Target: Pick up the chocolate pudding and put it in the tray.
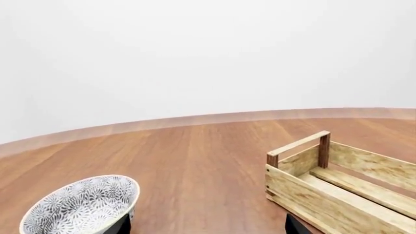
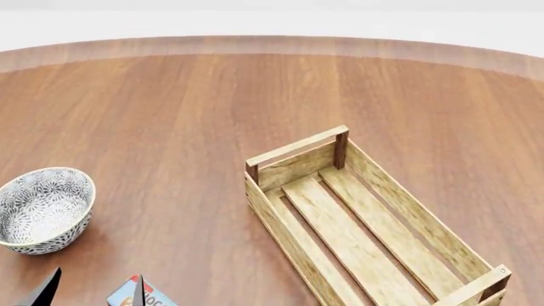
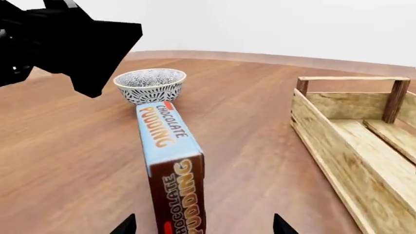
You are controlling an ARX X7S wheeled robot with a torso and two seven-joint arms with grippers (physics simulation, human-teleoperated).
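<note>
Bare sim scene, not a real room: one round wood-grain table [image 2: 170,108] with a pale edge band, blank white backdrop all around, no walls or furniture visible. Flat lighting and clean render textures on the patterned bowl [image 2: 42,207] and slatted crate [image 2: 365,229] give it away.

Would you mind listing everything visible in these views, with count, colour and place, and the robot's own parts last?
chocolate pudding: one, light-blue top with orange lettering, brown sides; on the table between the bowl and the right gripper, not held.
tray: one, light-wood slatted crate with darker corner posts; right of centre in the head view, nothing in it.
bowl: one, grey-white patterned; at the left of the head view.
table: one, reddish-brown wood, rounded far edge.
left gripper: one, black; low at the near edge, above the table near the pudding.
right gripper: one, black; jaws spread on either side of the pudding's near end.
</note>
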